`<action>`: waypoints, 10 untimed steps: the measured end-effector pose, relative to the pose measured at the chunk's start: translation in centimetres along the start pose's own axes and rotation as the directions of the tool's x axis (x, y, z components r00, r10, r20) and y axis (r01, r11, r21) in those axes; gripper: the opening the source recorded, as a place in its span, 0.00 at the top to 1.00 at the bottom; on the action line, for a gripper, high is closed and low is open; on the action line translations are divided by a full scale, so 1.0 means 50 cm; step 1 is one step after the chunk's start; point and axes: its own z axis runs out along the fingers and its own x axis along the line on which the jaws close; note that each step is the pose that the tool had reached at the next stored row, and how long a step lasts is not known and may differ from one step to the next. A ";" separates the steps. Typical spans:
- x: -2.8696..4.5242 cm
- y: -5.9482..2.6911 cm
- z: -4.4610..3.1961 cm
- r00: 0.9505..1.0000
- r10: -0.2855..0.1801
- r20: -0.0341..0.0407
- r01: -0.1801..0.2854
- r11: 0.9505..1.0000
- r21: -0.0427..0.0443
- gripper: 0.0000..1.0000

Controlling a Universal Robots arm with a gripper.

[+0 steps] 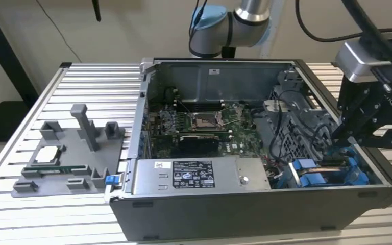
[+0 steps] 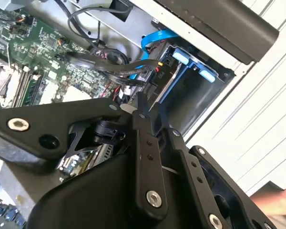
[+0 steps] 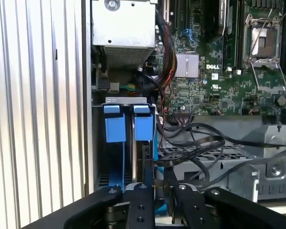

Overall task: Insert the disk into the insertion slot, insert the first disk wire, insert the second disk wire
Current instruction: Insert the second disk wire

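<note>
Exterior view: open computer case [image 1: 250,204] lies on a slatted metal table [image 1: 80,81]. The gripper [image 1: 342,140] hangs over the case's right near corner, fingertips down just above the drive cage [image 1: 298,138]. Below the fingertips sit blue plastic fittings [image 1: 318,176] of the insertion slot [image 1: 336,171], with the disk [image 1: 334,163] seated edge-on among them. The power supply box [image 1: 196,176] with its white sticker lies along the near wall, to the left of the slot. The motherboard [image 1: 203,125] with its processor socket [image 1: 203,121] is farther back. A grey parts tray [image 1: 67,158] rests on the table, well to the left of the case.

Second wrist view: black gripper fingers [image 2: 145,157] are spread apart, tips open and holding nothing. Just beyond the tips is the disk [image 2: 164,76] in its blue frame, standing in the slot, with a blue cable [image 2: 155,40] and black wires [image 2: 105,62] running to it.

First wrist view: gripper [image 3: 157,191] at the cage's edge, jaws open. Two blue tabs [image 3: 128,126] of the disk's frame stand beside each other in the slot [image 3: 112,157]. Black wires [image 3: 195,143] loop over the perforated cage [image 3: 219,162], near the fingertips.
</note>
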 end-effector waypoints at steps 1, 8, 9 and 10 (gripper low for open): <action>-0.001 0.000 -0.009 1.000 0.000 0.000 0.000 1.000 0.000 0.00; -0.007 -0.001 -0.043 1.000 0.000 0.000 0.000 1.000 0.000 0.00; -0.007 -0.001 -0.043 1.000 0.000 0.000 0.000 1.000 0.000 0.00; -0.007 -0.001 -0.043 1.000 0.000 0.000 0.000 1.000 0.000 0.00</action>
